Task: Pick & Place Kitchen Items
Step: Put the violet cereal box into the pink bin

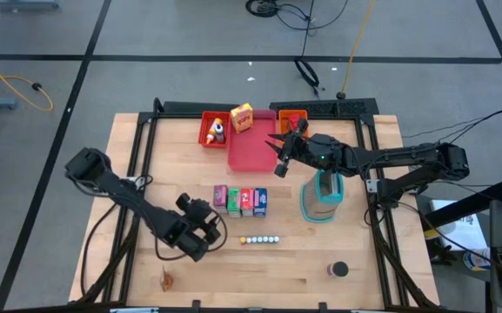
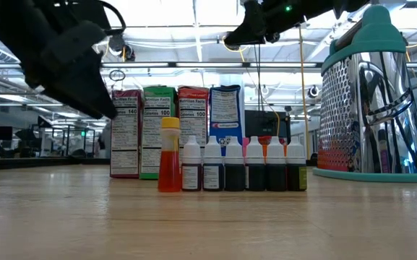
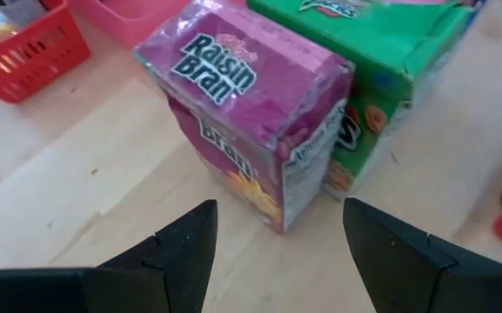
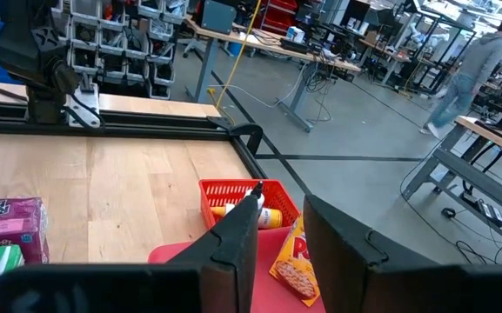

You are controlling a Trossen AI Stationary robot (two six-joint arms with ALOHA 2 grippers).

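Note:
Four food boxes stand on their bases in a row at mid-table: purple, green, red, blue. My left gripper hovers open just to the near left of the purple box. Its fingers point toward the box's near corner without touching it. A row of tiny bottles stands in front of the boxes. A dark round can sits at the near right. My right gripper hangs level above the pink tray, its fingers slightly apart with nothing between them.
A red tray with a bottle, a yellow box and an orange tray lie at the far edge. The teal-and-silver grater stands right of the boxes. A small orange bottle stands at the near left.

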